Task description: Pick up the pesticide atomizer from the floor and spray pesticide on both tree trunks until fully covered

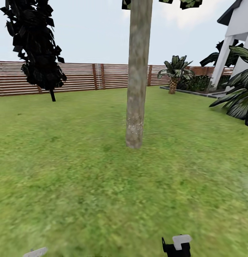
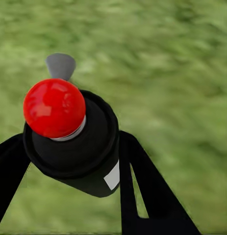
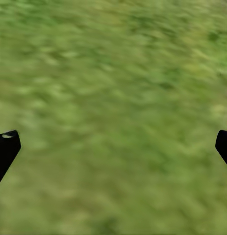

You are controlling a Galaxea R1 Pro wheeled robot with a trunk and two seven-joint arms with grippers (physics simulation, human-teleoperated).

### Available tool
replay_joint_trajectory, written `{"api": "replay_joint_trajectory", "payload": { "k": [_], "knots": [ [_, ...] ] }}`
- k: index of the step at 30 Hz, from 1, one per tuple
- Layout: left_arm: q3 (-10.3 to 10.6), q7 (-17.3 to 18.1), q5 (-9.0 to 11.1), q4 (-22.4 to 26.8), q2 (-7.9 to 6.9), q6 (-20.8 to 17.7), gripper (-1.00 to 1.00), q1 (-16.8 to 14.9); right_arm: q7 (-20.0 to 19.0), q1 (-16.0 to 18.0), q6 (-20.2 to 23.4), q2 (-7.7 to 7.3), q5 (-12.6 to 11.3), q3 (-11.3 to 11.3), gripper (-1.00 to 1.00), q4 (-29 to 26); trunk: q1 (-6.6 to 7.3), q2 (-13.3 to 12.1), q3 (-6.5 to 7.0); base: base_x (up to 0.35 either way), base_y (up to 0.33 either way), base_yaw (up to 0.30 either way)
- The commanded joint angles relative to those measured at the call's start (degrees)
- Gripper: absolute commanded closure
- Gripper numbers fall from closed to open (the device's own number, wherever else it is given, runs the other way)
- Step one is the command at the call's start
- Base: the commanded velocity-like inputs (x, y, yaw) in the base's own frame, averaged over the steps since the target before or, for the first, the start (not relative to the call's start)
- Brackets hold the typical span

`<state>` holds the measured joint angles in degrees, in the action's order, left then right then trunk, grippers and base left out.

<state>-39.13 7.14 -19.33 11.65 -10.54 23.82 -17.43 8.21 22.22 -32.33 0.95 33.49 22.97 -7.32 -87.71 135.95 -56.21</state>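
In the left wrist view the pesticide atomizer [image 2: 88,152] is a black bottle with a red round cap [image 2: 53,107] and a grey trigger [image 2: 60,65]. My left gripper [image 2: 74,164] is shut on it, one black finger on each side of the body, above grass. One tree trunk [image 1: 137,89], mottled tan-grey and branchless, rises from the lawn straight ahead in the head view, a few steps away. My right gripper [image 3: 114,147] is open over bare grass, its fingertips [image 3: 5,147] wide apart with nothing between them. A black and white part of the right arm [image 1: 177,246] shows at the head view's bottom edge.
A brown slat fence [image 1: 102,75] runs along the back of the lawn. A dark narrow tree [image 1: 36,46] stands at the back left. A short palm [image 1: 175,73], bushes and a white house [image 1: 238,39] are at the right. Open grass [image 1: 84,185] lies between me and the trunk.
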Motion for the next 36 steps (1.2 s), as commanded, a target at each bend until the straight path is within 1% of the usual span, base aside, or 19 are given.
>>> {"api": "replay_joint_trajectory", "payload": {
  "k": [1, 18, 36],
  "knots": [
    [-0.52, 0.33, -0.36, -0.05, -0.01, 0.18, 1.0, -0.06, 0.41, 0.02, -0.1, 0.01, 0.61, 0.24, -1.0, 0.03, 0.01, 0.02, -0.05, 0.0, -0.009, 0.282],
    [-0.51, 0.33, -0.36, -0.05, 0.0, 0.09, 1.0, -0.06, 0.41, 0.02, -0.1, 0.01, 0.61, 0.24, -1.0, 0.03, 0.01, 0.02, -0.07, 0.0, 0.0, 0.282],
    [-0.51, 0.33, -0.36, -0.05, -0.1, 0.09, 1.0, -0.06, 0.41, 0.02, -0.1, 0.01, 0.61, 0.23, -1.0, 0.03, 0.01, 0.02, -0.73, 0.0, 0.0, 0.28]
  ]
}}
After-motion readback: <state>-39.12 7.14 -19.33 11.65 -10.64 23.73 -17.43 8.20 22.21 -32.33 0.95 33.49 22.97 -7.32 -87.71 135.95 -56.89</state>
